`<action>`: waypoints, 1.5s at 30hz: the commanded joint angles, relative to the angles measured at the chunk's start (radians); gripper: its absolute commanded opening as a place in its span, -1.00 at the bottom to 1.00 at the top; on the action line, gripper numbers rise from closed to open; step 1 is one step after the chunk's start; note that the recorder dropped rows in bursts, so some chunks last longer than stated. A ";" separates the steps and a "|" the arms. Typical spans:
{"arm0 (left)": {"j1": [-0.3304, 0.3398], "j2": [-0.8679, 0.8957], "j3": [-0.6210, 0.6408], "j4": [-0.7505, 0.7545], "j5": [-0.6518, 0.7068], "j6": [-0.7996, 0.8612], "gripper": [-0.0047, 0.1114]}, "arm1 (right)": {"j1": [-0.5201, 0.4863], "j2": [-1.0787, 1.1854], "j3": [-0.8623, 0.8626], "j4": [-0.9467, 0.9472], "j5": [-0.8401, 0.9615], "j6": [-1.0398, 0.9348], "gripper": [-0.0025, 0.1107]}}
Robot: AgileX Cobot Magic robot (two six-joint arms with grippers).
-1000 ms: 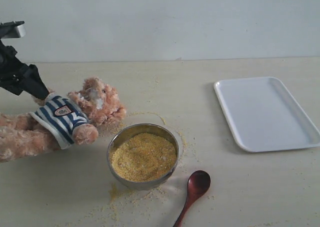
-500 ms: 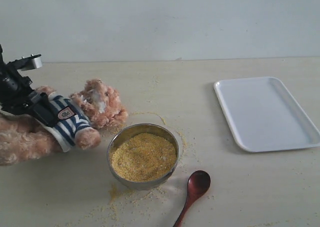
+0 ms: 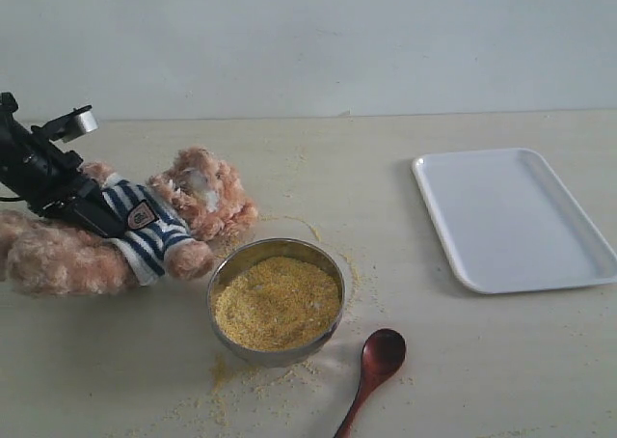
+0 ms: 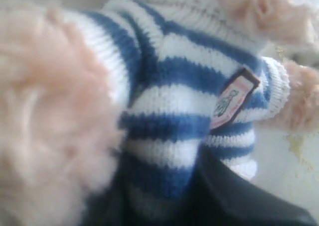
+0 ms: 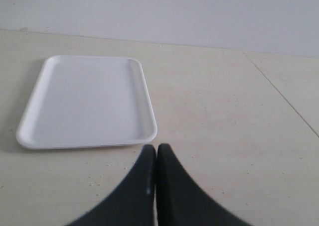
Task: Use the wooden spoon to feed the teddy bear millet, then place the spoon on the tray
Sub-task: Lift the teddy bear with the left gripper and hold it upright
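surface (image 3: 463, 361): pale, carrying everything, loose grains lying around the bowl
tray (image 3: 511, 216): lying flat at the far right
bear (image 3: 198, 202): reclining at the left, head leaning toward the bowl
bowl (image 3: 231, 269): sitting near the middle, holding heaped millet (image 3: 277, 303)
left hand (image 3: 96, 214): clamping the bear's striped shirt
right hand (image 5: 155, 149): fingers pressing together, grasping nothing
spoon (image 3: 376, 361): lying just near-right of the bowl, untouched

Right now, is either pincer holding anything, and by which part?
The left pincer appears to grip the teddy bear by its striped-shirted torso. The right pincer is shut on nothing; the wooden spoon lies untouched.
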 commanded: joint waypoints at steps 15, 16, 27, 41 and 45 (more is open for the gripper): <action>0.040 -0.172 0.001 -0.143 -0.024 -0.098 -0.83 | -0.002 -0.004 0.000 -0.002 0.001 -0.002 -0.96; 0.044 -0.201 0.000 -0.170 -0.019 -0.115 -0.83 | -0.002 -0.004 0.000 -0.002 0.001 -0.002 -0.96; 0.051 -0.664 0.246 0.110 -0.127 -0.418 -0.83 | -0.002 -0.004 0.000 -0.002 0.001 -0.002 -0.96; 0.051 -1.121 0.880 -0.166 -0.659 -0.364 -0.83 | -0.002 -0.004 0.000 -0.002 0.001 -0.002 -0.96; 0.051 -1.135 0.948 -0.317 -0.675 -0.269 -0.83 | -0.002 -0.004 0.000 -0.002 0.001 -0.002 -0.96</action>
